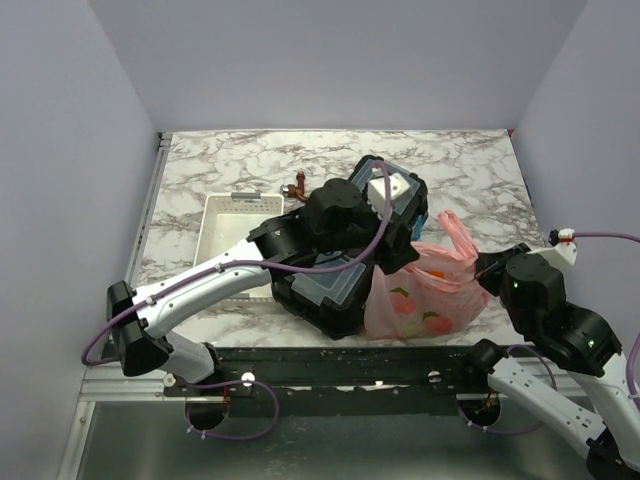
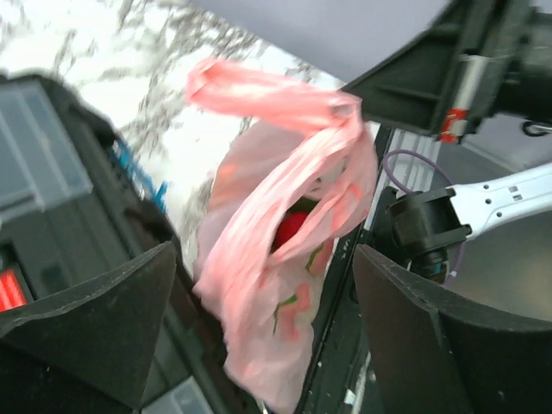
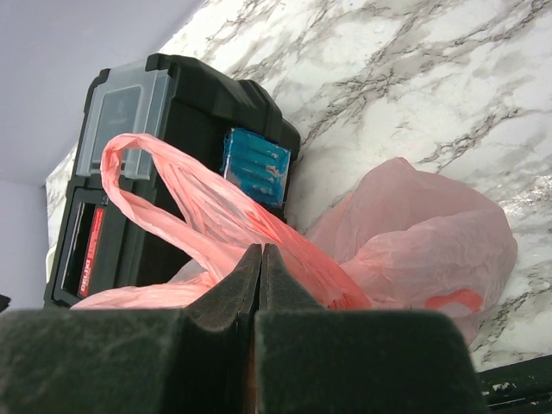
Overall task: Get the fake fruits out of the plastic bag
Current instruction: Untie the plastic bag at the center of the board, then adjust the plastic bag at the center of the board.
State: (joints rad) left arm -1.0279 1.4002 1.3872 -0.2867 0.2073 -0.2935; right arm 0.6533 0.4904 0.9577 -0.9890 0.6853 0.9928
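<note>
From above, the plastic bag [image 1: 425, 290] sits at the near edge of the desk, toward the right corner, pressed against the right flank of the black toolbox [image 1: 345, 265]. My left arm [image 1: 230, 275] reaches across that toolbox. My right pincer [image 1: 487, 268] is at the bag's right side. A white tray [image 1: 240, 228] lies toward the left edge.

Through my left wrist camera, my left pincer [image 2: 266, 259] is spread wide and holds nothing. The bag hangs between its fingers [image 2: 95, 319] without touching them. A red fruit [image 2: 291, 228] shows inside the bag's mouth.

Through my right wrist camera, my right pincer [image 3: 260, 259] is pressed together, with pink film caught at the tips, so I am pinching the bag. One loop handle [image 3: 164, 185] arches up before the toolbox.
</note>
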